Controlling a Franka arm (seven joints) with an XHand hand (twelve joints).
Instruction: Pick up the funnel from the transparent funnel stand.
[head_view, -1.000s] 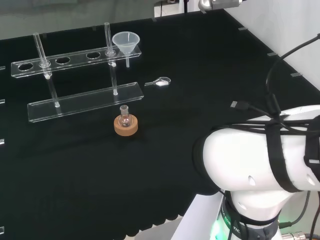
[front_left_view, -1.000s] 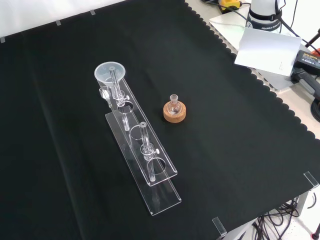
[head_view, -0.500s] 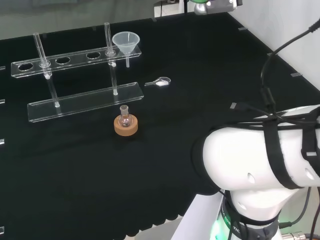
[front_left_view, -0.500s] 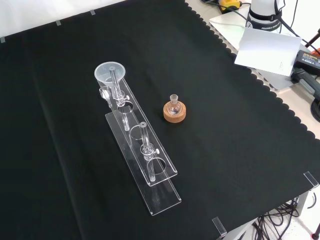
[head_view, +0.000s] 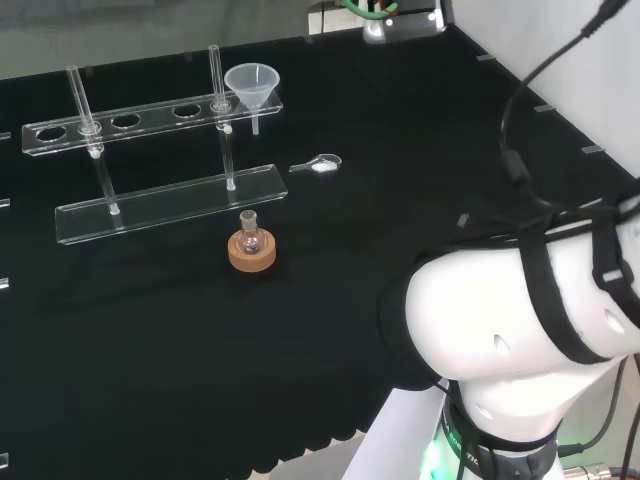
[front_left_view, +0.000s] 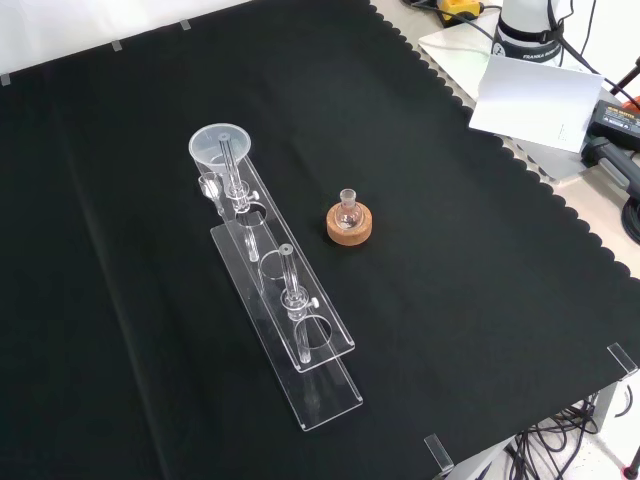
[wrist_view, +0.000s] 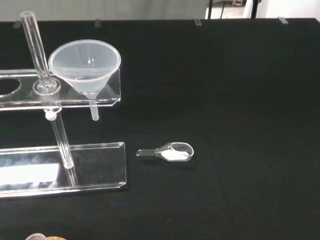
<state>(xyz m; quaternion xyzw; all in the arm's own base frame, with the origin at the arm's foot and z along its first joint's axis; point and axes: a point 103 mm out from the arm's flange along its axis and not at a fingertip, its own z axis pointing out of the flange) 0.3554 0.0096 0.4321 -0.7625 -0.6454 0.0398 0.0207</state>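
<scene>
The funnel (wrist_view: 86, 65) sits in the end hole of the transparent funnel stand (head_view: 150, 112), untouched; a small scoop (wrist_view: 167, 152) lies near on the surface. My hand is empty; I cannot tell whether it is open or closed. Approach, grasp and lift all remain.

I see a black cloth (front_left_view: 450, 270) covering the worktop, its near edge scalloped. The funnel (head_view: 248, 84) is translucent, milky white; the funnel stand (head_view: 170, 205) is clear and colourless. A small clear flask (front_left_view: 348, 211) sits in a tan cork ring (front_left_view: 351, 227). A clear scoop (wrist_view: 167, 152) holds white powder. The arm's link (head_view: 520, 320) is white, banded with black straps.
</scene>
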